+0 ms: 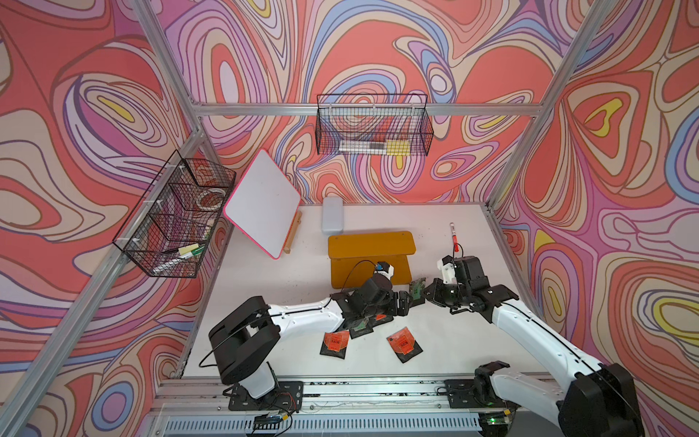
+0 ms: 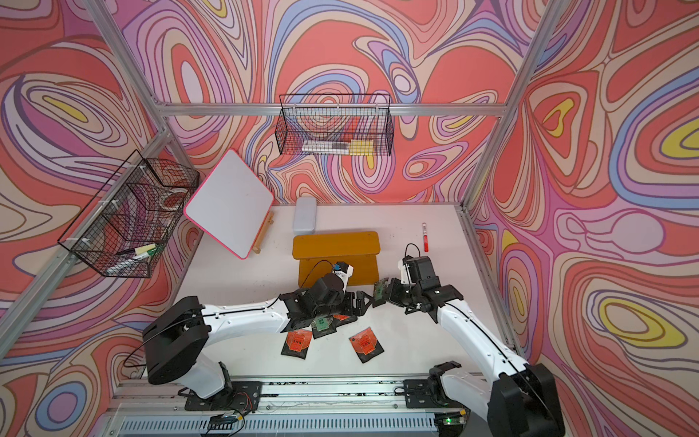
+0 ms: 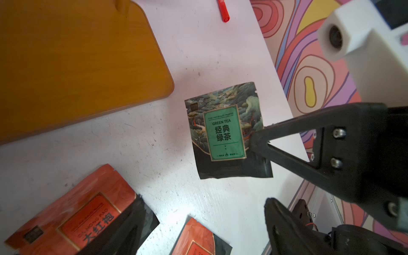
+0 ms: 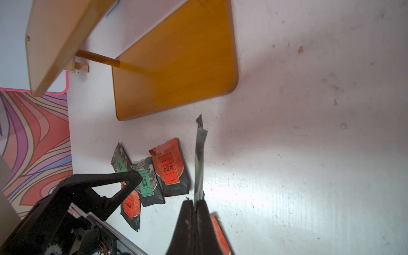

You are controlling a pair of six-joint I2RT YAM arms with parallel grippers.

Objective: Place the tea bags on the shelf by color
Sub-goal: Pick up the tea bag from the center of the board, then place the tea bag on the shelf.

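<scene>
Green tea sachet [image 3: 225, 132], clamped by one side border between the shut fingers of the right pincer [image 3: 257, 141], jutting past the tips and held clear of the counter [image 1: 454, 340]. From the right wrist, seen edge-on: thin as card, slightly bowed. Just ahead of the left pincer [image 1: 406, 302], spread wide and gripping nothing, tips just beside the packet and apparently apart from it. Mustard-yellow shelf [image 1: 372, 244] near, beyond both pincers, both steps bare. Below and behind the left pincer, four more tea bags in a loose overlapping heap on the counter: two green sachets [image 4: 145, 181] and two orange-red sachets [image 4: 170, 167]. A third orange-red one [image 1: 404, 343] alone, flat, below and behind the right pincer.

Judged light, flat and limp: little load on the grip, but apt to droop, twist or swing from a hold at one edge. Film glossy, probably slick, so likely to slip out of a shallow pinch. Best taken on the dark sealed border, deep enough to cover the seam, rather than on the puffed middle, at risk of crushing the leaf inside. For laying flat on a step, probably best let go low, label up, well inside the rounded edge.
</scene>
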